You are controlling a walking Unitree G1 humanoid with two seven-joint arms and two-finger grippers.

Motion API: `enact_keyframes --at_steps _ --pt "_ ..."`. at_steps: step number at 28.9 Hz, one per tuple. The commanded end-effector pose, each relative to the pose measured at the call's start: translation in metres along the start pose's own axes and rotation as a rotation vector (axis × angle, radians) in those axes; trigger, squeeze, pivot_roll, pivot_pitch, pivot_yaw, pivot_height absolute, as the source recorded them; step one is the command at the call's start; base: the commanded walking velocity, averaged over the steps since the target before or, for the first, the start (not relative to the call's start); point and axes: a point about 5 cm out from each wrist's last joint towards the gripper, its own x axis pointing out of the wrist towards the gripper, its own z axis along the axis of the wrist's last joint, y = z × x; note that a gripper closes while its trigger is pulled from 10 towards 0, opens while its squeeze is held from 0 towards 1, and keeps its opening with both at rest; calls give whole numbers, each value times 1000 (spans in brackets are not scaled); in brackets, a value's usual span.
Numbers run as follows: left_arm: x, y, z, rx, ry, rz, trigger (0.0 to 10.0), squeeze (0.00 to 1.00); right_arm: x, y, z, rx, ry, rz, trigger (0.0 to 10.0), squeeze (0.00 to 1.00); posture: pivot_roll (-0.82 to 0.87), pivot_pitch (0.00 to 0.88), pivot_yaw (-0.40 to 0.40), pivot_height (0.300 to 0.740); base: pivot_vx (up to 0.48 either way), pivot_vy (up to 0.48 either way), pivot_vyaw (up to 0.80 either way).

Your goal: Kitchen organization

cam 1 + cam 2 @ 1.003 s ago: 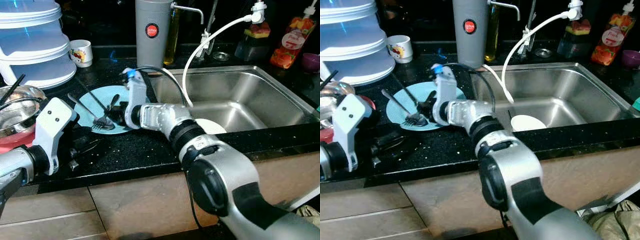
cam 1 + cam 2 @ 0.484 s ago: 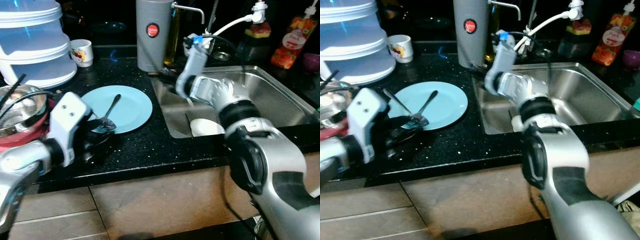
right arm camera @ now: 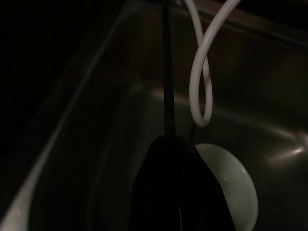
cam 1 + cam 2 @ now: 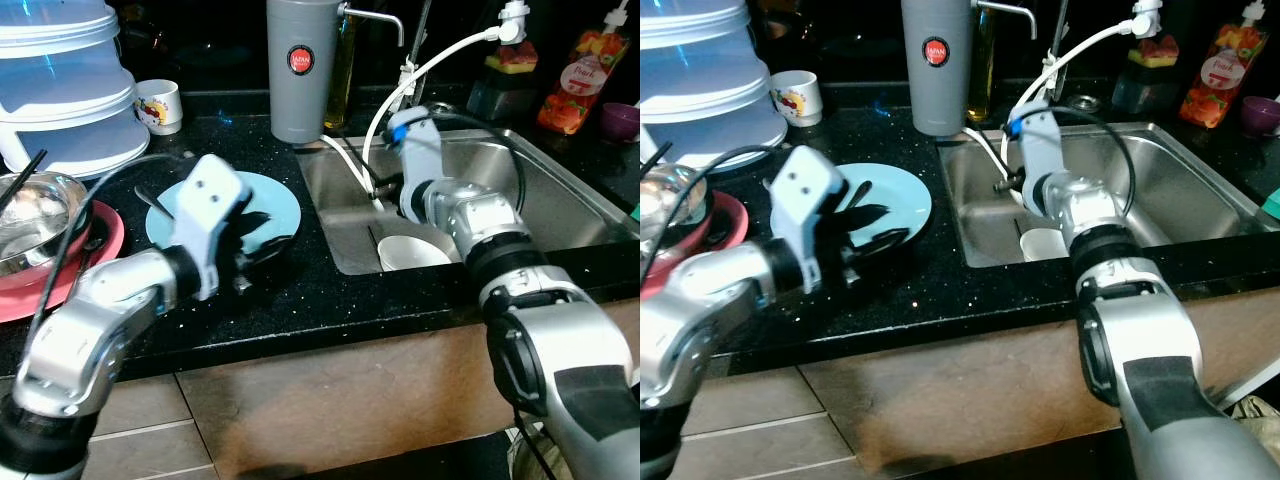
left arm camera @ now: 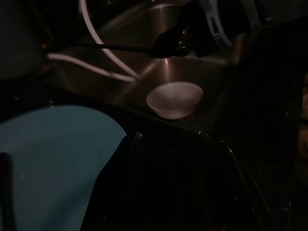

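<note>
A light blue plate (image 4: 282, 203) lies on the black counter left of the sink, with a spoon (image 4: 856, 190) still on it. My left gripper (image 4: 262, 232) hovers open over the plate's right edge; its two fingers (image 5: 126, 159) stand apart with nothing between them. My right gripper (image 4: 388, 184) is over the left part of the steel sink (image 4: 560, 190), shut on a thin dark utensil (image 5: 115, 47) that sticks out toward the sink's left wall. A white bowl (image 4: 410, 252) sits in the sink just below it, also seen as the white bowl (image 3: 233, 185).
A white hose (image 4: 425, 72) loops from the tap into the sink beside my right gripper. A grey canister (image 4: 297, 65) stands behind the plate. A metal bowl (image 4: 30, 210) on a red plate, stacked containers (image 4: 60, 90) and a mug (image 4: 160, 105) are at the left; bottles (image 4: 570, 85) at back right.
My right gripper left the blue plate and swung right over the sink with the thin utensil. My left arm came in from the left and now hangs over the plate.
</note>
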Motion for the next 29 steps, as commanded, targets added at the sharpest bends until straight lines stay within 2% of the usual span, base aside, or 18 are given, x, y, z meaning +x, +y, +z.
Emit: enact_keyframes --at_steps 1,5,12,16,21,24,25,28,29 --pt "4 3 -8 -18 66 -15 10000 0 1 2 -7 -51 23 11 10000 0 44 71 -30 740 0 0 0" --pt "5 9 -13 -1 124 -16 10000 0 5 12 -17 -116 63 62 10000 0 42 73 -27 740 0 0 0" --pt "5 15 -19 -36 180 1 10000 0 8 21 -31 -156 109 89 10000 0 46 76 -25 740 0 0 0" --pt "6 14 -18 -35 174 -19 10000 0 9 23 -35 -166 129 88 10000 0 51 77 -25 740 0 0 0" --pt "10 14 -7 -15 107 -58 10000 0 10 24 -41 -166 152 81 10000 0 51 73 -21 740 0 0 0" --pt "13 13 -1 -10 67 -69 10000 0 9 23 -42 -165 160 72 10000 161 50 67 -19 740 0 0 0" --pt "13 12 2 -16 53 -72 10000 0 9 22 -43 -158 163 61 10000 631 50 67 -19 740 0 0 0" --pt "13 12 2 -18 50 -73 10000 0 9 21 -43 -156 164 56 10000 631 50 67 -19 740 0 0 0" --pt "13 12 3 -17 46 -74 10000 0 9 21 -42 -156 164 57 10000 957 50 67 -19 740 0 0 0"
